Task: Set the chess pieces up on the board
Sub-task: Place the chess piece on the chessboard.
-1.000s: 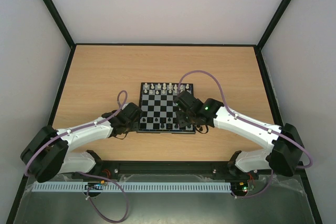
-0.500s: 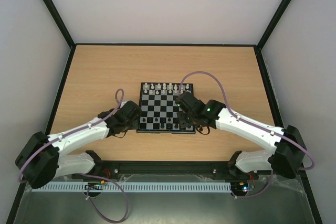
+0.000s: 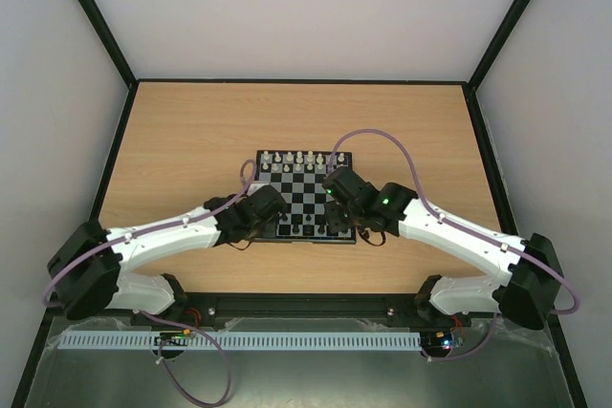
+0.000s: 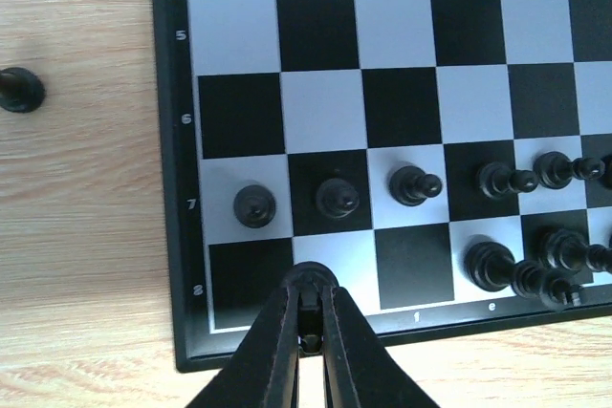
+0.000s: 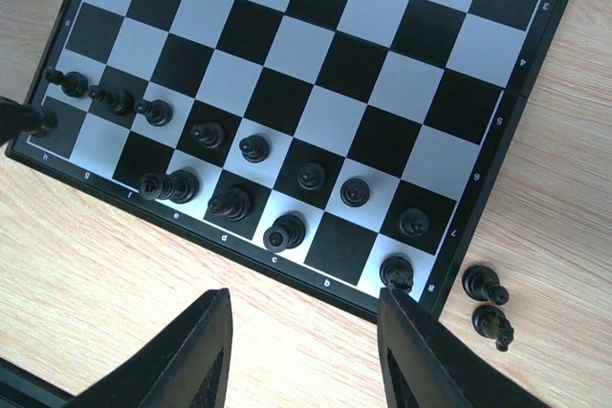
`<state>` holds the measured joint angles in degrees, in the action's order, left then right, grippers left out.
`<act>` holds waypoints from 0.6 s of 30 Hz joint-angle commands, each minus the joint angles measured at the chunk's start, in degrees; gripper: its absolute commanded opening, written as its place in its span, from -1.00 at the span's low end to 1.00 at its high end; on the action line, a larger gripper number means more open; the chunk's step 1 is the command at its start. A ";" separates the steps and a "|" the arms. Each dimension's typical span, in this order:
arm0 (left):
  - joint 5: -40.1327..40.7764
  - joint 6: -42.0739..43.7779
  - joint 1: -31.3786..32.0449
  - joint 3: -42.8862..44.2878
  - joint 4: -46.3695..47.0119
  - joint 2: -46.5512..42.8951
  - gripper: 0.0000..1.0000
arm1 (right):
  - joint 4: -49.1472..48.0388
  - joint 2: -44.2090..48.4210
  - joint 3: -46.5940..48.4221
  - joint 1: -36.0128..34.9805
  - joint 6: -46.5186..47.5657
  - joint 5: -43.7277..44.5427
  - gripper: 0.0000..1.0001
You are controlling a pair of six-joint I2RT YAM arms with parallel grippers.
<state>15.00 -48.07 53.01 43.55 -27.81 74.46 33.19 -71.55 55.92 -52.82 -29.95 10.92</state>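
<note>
My left end effector (image 4: 308, 301) clamps a black piece (image 4: 308, 276) at the board's (image 4: 177, 236) six o'clock; right end effector (image 5: 304, 351) is apart. Stray pieces (image 5: 483, 284) wait on the counter (image 4: 76, 236).

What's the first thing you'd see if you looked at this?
A little chessboard in the middle of the wooden table, with two white robot arms reaching to its near edge. The left gripper pinches a black piece by the board's near corner, while white pieces line the far edge.
</note>
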 commanded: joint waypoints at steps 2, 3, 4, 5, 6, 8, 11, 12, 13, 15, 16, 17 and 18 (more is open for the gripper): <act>0.98 -0.36 2.15 4.52 -0.75 4.62 -0.95 | 2.82 2.17 -1.17 0.48 0.16 0.92 -0.14; 1.07 -0.29 2.45 4.95 -0.80 5.35 -0.95 | 2.90 2.28 -1.33 0.52 0.13 1.01 -0.14; 1.03 -0.27 2.71 5.28 -0.83 5.96 -0.95 | 2.82 2.48 -1.42 0.58 0.11 0.99 -0.14; 1.00 -0.20 2.85 5.49 -0.76 6.44 -0.95 | 2.72 2.61 -1.55 0.67 0.16 0.88 -0.14; 0.99 -0.18 2.96 5.51 -0.77 6.81 -0.95 | 2.74 2.70 -1.71 0.66 0.16 0.88 -0.14; 1.16 -0.10 3.03 5.50 -0.90 7.46 -0.95 | 2.66 2.77 -1.89 0.78 0.16 0.84 -0.14; 1.47 0.00 3.06 5.54 -1.30 8.18 -0.95 | 2.57 2.82 -2.11 0.85 0.16 0.74 -0.14; 1.63 0.00 3.06 5.59 -1.44 8.36 -0.95 | 2.54 2.80 -2.18 0.90 0.23 0.63 -0.14; 1.80 0.00 3.06 5.54 -1.65 8.48 -0.95 | 2.50 2.82 -2.15 0.89 0.25 0.52 -0.14; 2.02 0.00 3.11 5.33 -2.01 8.79 -0.94 | 2.45 2.73 -2.23 0.92 0.25 0.66 -0.14; 2.04 -0.07 3.14 5.18 -2.00 8.92 -0.94 | 2.37 2.73 -2.26 0.90 0.30 0.49 -0.14; 2.05 -0.15 3.15 5.02 -1.88 9.01 -0.94 | 2.25 2.73 -2.30 0.91 0.38 0.48 -0.14; 2.00 -0.16 3.15 4.91 -1.77 9.10 -0.94 | 2.24 2.65 -2.43 1.00 0.41 0.49 -0.14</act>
<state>15.68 -48.03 55.70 47.99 -28.21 83.05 33.30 -69.82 54.43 -52.14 -29.95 10.98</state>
